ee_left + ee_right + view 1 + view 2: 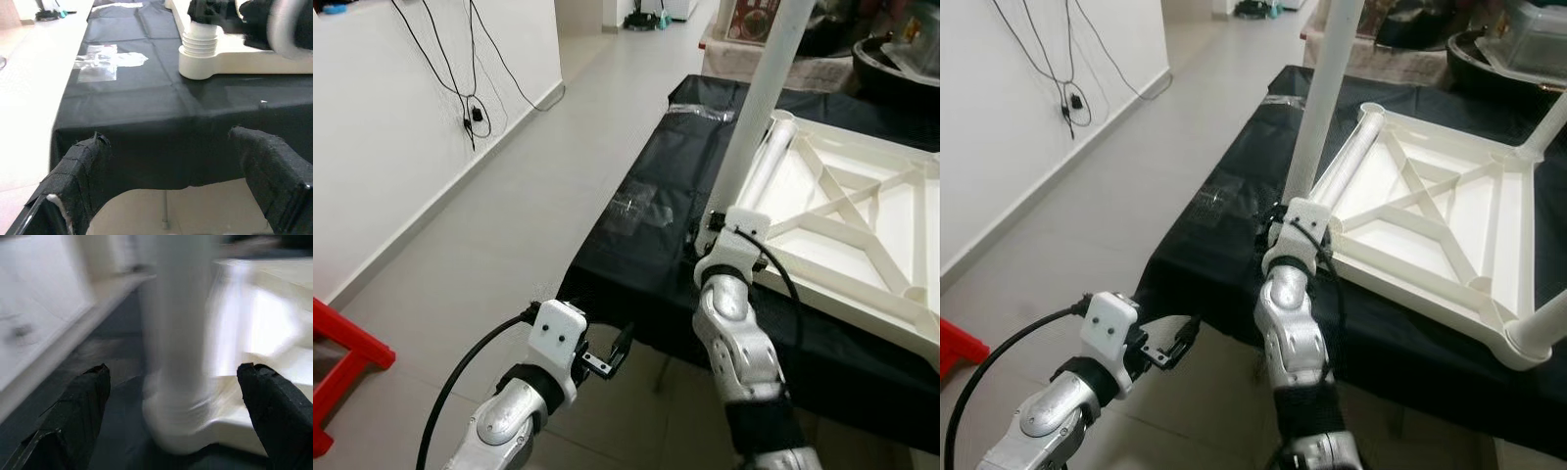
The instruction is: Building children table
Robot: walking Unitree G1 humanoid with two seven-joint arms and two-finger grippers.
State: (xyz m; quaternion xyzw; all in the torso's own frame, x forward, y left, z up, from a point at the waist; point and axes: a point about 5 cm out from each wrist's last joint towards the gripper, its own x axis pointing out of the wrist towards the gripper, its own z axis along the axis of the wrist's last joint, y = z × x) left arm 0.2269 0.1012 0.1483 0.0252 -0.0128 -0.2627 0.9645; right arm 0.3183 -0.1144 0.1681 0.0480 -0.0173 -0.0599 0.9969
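White plastic tabletop point(1430, 211), upside down on black-covered bench point(636, 245). Near-corner leg point(759, 108) stands upright in its socket; another leg lies loose inside the frame, unfitted. Right gripper point(178, 382) wide apart about the upright leg; left gripper point(176, 161) spread, idle beside the bench edge.

Smooth, faintly glossy white plastic for the upturned children table point(1430, 211) and its upright leg point(759, 108). Matt black cloth with creases over the tabletop point(646, 245), crinkled clear tape point(105, 61) stuck on it. Polished pale floor tiles point(499, 225). Rough black wrapping on left end effector point(171, 186) fingers point(78, 171).
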